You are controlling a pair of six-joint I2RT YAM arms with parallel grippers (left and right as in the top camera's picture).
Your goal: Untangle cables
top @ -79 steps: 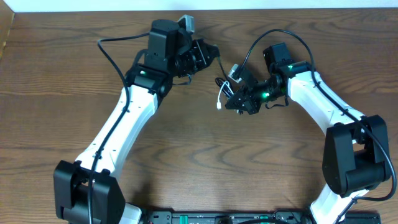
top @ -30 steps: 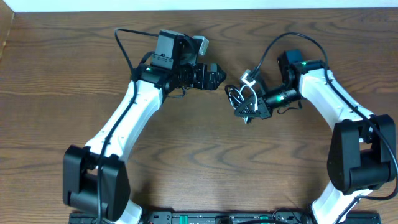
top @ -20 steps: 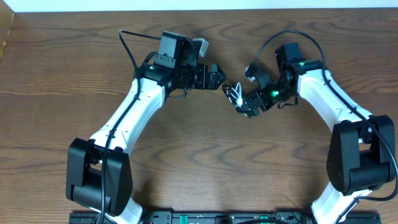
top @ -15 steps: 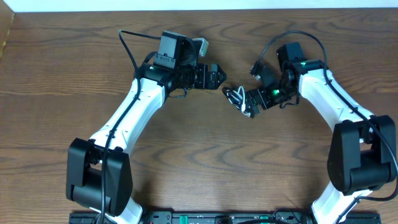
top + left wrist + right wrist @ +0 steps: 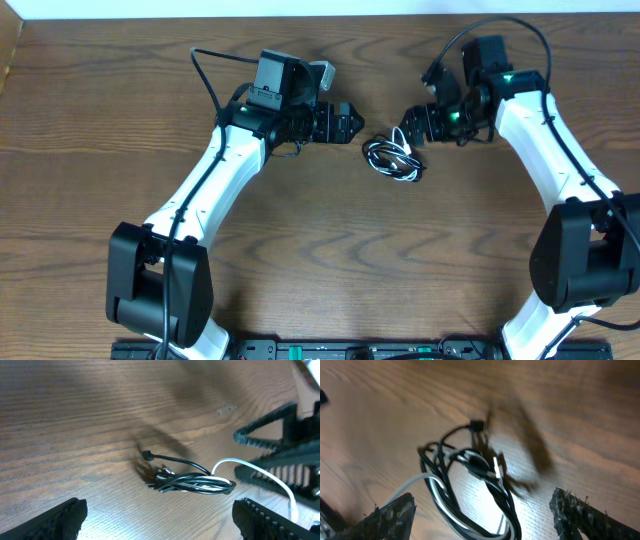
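Observation:
The cables lie as one small tangled bundle of black and white cord on the wooden table, between the two grippers. My left gripper hovers just to their left, open and empty. My right gripper sits just above and to the right of them, open, with nothing gripped. The left wrist view has the cables ahead of the wide-apart left gripper, a black plug end sticking out to the left. Seen from the right wrist, the cables loop on the table below the open right gripper.
The table is bare brown wood. Its far edge runs along the top of the overhead view. Thick black wires arch over both arms. In the left wrist view the right gripper's fingers stand at the right edge, close behind the bundle.
My right gripper has opened and let go of the cables, which now rest on the table. It has drawn back up and to the right. The left gripper has come down and opened.

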